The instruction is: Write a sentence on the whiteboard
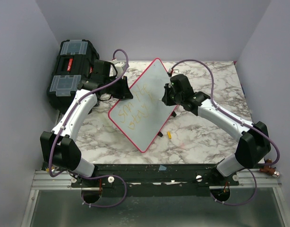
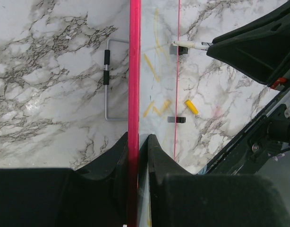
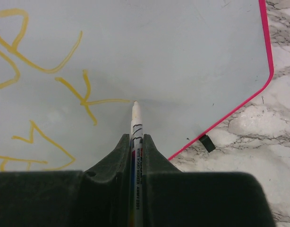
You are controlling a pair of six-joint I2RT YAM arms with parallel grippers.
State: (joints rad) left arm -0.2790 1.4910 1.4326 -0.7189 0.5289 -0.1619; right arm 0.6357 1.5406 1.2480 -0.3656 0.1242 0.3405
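Whiteboard [image 1: 145, 101] sits mid-table between both arms, apparently tilted. Its pink frame edge is pinched in the near-closed left gripper [image 2: 138, 139], judged so the surface is braced against pen pressure. The marker [image 3: 135, 118] is clamped in the narrow right gripper [image 3: 135, 139], with its tip set on the board beside the last stroke of the yellow sentence [image 1: 133, 111], likely still on the current letter.

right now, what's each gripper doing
left gripper: shut on the whiteboard edge
right gripper: shut on a marker
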